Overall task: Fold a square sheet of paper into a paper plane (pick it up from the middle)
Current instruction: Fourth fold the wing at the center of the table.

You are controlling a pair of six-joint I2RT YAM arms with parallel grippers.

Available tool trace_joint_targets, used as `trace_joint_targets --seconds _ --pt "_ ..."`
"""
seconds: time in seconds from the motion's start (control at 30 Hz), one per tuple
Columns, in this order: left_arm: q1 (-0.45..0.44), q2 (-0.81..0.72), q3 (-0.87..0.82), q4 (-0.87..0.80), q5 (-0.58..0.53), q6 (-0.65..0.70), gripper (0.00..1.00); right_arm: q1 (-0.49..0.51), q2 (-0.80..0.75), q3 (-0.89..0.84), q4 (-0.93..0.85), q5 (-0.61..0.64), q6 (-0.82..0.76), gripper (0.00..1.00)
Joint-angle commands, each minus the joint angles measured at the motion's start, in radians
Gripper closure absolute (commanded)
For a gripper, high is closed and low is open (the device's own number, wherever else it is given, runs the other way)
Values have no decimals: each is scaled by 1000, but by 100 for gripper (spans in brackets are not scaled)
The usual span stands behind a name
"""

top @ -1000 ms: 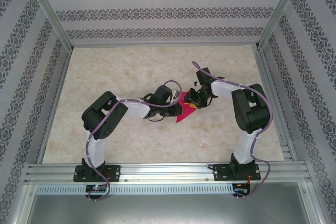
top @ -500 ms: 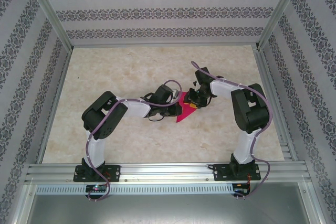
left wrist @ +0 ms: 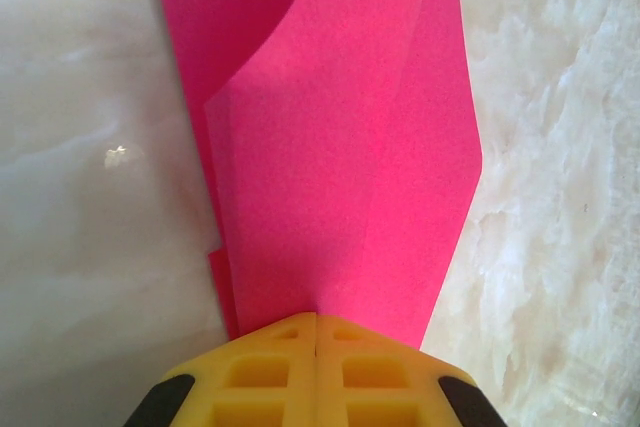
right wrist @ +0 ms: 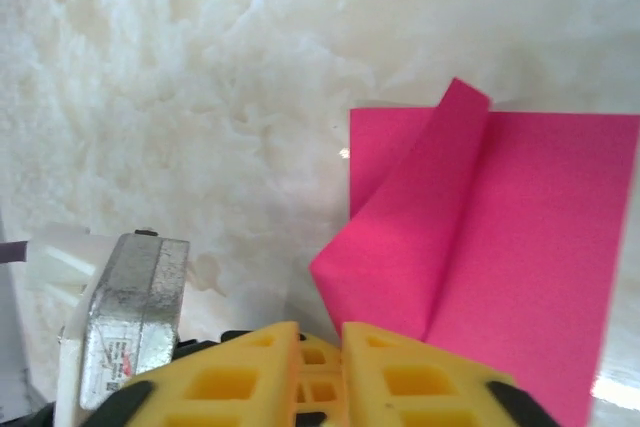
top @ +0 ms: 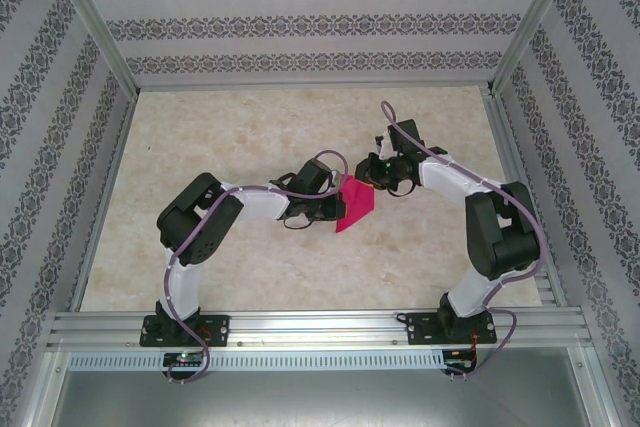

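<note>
The jaws of the left gripper (left wrist: 316,322) were pressed together and clamped on the near edge of the pink sheet of paper (left wrist: 340,147). The sheet was folded in layers and stretched away from them over the marbled tabletop (left wrist: 80,197). The jaws of the right gripper (right wrist: 320,332) stood almost together, with a thin gap. A folded flap of the sheet ended just at them, and I could not tell if they pinched it. The top view showed the sheet near the middle of the tabletop, between both grippers. The right wrist view showed a silvery metal block (right wrist: 135,307) beside the jaws. Purple cables (top: 300,197) ran along the arms, and patterned walls (top: 300,27) stood around.
</note>
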Motion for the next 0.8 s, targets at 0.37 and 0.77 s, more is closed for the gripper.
trace_joint_targets --seconds 0.37,0.77 --pt "-8 45 -2 -108 -40 -14 100 35 190 -8 50 -99 -40 96" --pt "-11 42 -19 -128 -32 -10 100 -15 278 58 47 6 -71 96"
